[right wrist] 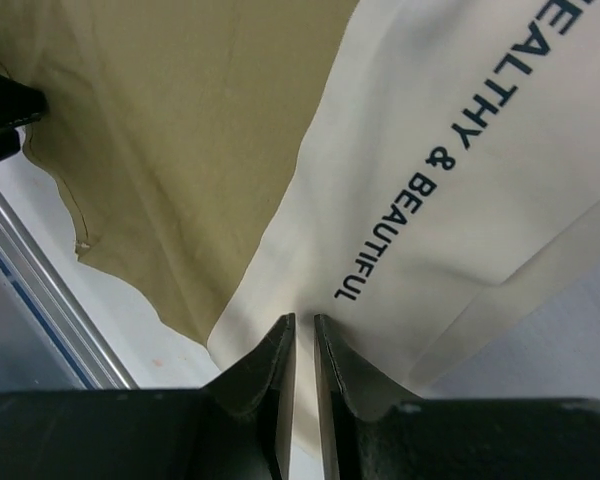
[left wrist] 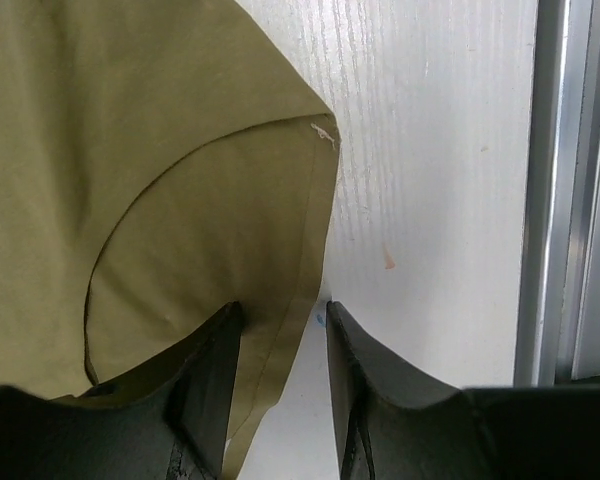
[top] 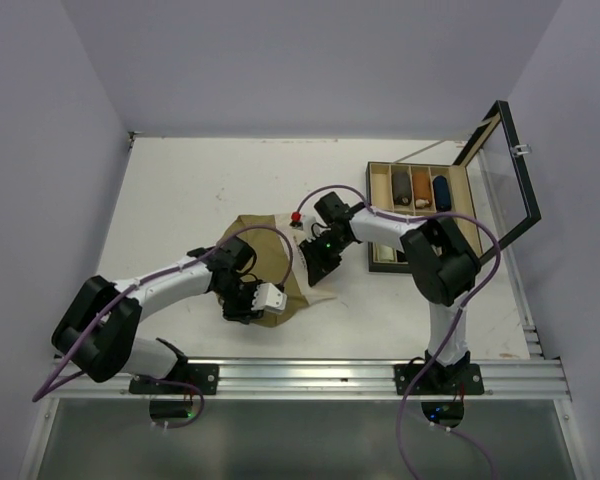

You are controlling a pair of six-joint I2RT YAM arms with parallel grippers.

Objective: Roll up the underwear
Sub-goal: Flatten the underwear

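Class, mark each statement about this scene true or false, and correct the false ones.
1. The waistband carries printed words. True.
2. The lid is shut. False: it stands open.
3. The underwear lies in the box. False: it lies on the table, outside the box.
4. The left fingers stand on either side of the cloth's hem. True.
5. Every box compartment is empty. False: some hold rolls.
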